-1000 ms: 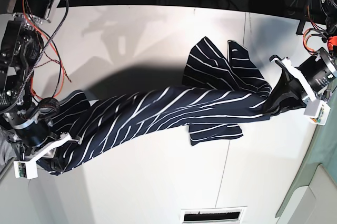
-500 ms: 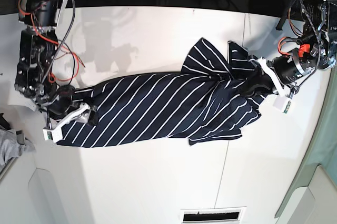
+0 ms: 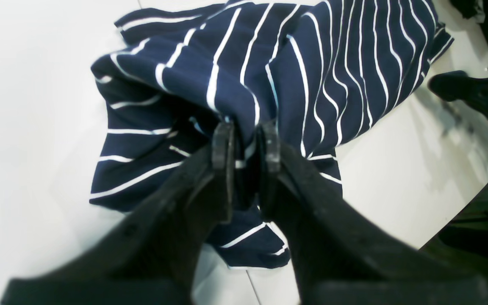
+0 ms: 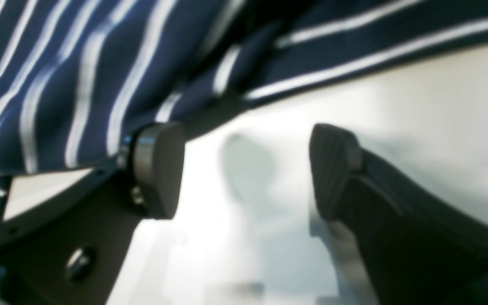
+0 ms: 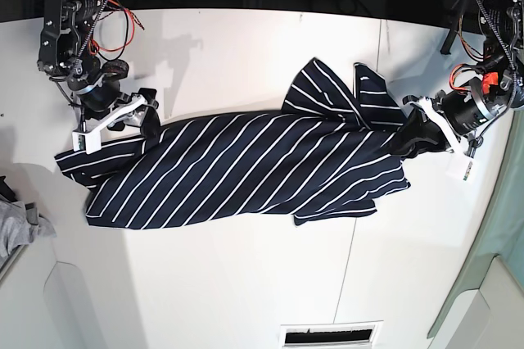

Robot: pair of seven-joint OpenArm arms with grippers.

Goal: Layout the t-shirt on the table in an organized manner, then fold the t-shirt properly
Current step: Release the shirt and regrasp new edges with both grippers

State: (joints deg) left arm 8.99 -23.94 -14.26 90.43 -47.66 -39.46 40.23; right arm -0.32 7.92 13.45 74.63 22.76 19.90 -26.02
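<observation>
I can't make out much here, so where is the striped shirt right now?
In the base view the t-shirt lies stretched across the middle of the white table, between the two arms.

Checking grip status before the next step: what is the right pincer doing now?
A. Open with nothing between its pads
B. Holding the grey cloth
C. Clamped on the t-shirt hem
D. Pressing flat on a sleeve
A: the right pincer stands wide open with only bare table between its pads, the t-shirt lying beside one pad.
</observation>
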